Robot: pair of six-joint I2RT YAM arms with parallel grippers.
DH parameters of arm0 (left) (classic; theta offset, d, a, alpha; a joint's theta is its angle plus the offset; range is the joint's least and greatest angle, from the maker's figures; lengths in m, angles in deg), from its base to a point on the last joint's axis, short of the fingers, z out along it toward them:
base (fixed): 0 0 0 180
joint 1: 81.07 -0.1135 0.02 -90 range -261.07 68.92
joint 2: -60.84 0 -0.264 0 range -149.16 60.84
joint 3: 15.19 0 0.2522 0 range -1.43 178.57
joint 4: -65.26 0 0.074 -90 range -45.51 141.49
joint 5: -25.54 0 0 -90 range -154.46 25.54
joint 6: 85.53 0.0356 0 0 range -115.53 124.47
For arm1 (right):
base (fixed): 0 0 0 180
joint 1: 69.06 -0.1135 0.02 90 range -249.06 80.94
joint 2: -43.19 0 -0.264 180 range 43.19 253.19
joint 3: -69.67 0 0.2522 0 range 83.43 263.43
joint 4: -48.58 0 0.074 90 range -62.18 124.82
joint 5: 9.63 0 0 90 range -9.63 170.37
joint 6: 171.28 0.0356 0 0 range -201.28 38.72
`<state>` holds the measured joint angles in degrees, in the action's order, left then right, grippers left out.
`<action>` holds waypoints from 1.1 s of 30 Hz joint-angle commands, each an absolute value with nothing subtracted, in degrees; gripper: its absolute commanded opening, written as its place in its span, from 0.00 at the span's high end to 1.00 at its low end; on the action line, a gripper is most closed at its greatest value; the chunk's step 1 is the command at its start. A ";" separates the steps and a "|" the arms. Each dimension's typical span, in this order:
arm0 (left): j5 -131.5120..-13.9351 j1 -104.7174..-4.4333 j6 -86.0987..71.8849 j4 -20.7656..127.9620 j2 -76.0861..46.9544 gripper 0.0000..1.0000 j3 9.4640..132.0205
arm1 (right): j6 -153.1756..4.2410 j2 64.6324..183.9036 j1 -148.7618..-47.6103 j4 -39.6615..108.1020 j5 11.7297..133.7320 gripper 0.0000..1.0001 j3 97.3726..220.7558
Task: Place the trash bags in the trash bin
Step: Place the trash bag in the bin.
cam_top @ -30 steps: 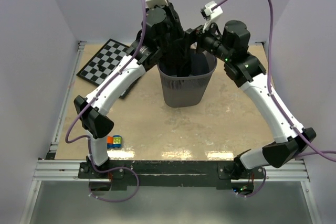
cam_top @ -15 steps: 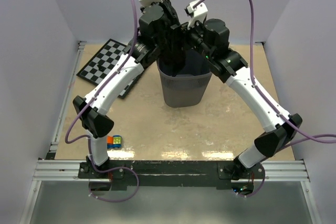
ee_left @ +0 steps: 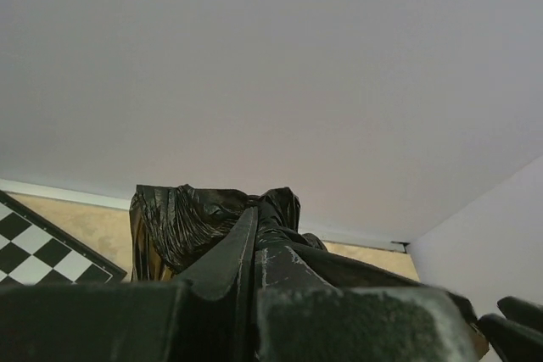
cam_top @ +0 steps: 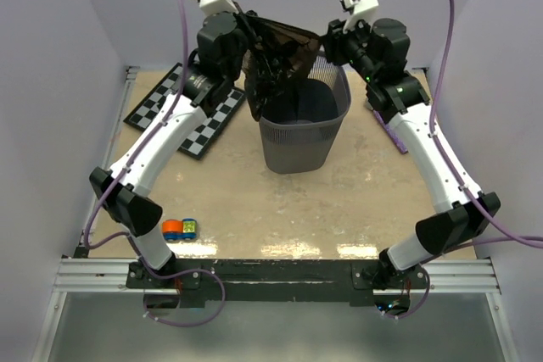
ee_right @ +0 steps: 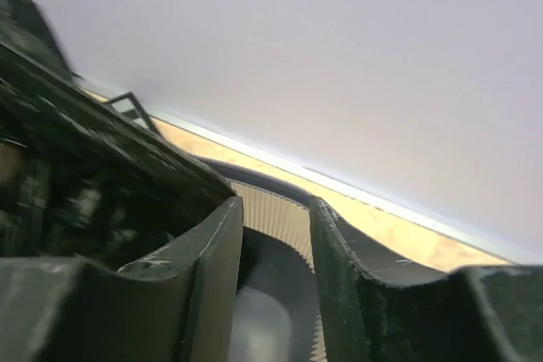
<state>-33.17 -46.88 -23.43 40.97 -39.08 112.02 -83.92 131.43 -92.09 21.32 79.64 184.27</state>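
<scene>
A glossy black trash bag [cam_top: 284, 50] hangs spread out above the grey wire-mesh trash bin [cam_top: 297, 146], its lower folds dipping inside the rim. My left gripper [cam_top: 253, 44] is shut on the bag's left part; in the left wrist view the crinkled bag [ee_left: 182, 226] bunches around the left gripper's [ee_left: 254, 219] closed jaws. My right gripper [cam_top: 325, 44] sits at the bag's right edge above the bin. In the right wrist view the right gripper [ee_right: 276, 219] has a narrow gap holding nothing, the bag [ee_right: 76, 184] lies left of it, and the bin's rim [ee_right: 263, 177] shows beyond.
A chessboard [cam_top: 161, 99] lies at the back left, partly under the left arm. A purple object [cam_top: 389, 127] lies right of the bin under the right arm. A small orange and blue toy [cam_top: 180, 228] sits near the front left edge.
Both grippers moved apart, left going left and right going right. The bag now spreads between them. The right jaws narrowed.
</scene>
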 commanded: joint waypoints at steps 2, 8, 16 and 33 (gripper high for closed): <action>-43.62 -48.12 -21.37 42.44 -32.94 1.00 108.70 | -89.19 129.23 -91.30 22.87 68.17 0.70 182.48; -46.10 -48.29 -20.40 40.86 -32.50 1.00 108.26 | -86.49 127.66 -91.30 23.21 63.33 0.42 184.06; -42.32 -48.20 -20.58 40.86 -33.90 1.00 109.31 | -79.09 127.21 -95.60 23.21 63.76 0.02 183.19; -42.31 -49.78 -19.52 41.65 -35.49 1.00 111.77 | -80.67 130.29 -98.42 22.16 68.94 0.11 179.76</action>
<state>-41.72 -48.78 -20.04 39.88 -35.30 108.72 -79.63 130.21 -98.42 21.54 65.96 180.66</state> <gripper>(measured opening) 0.012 0.948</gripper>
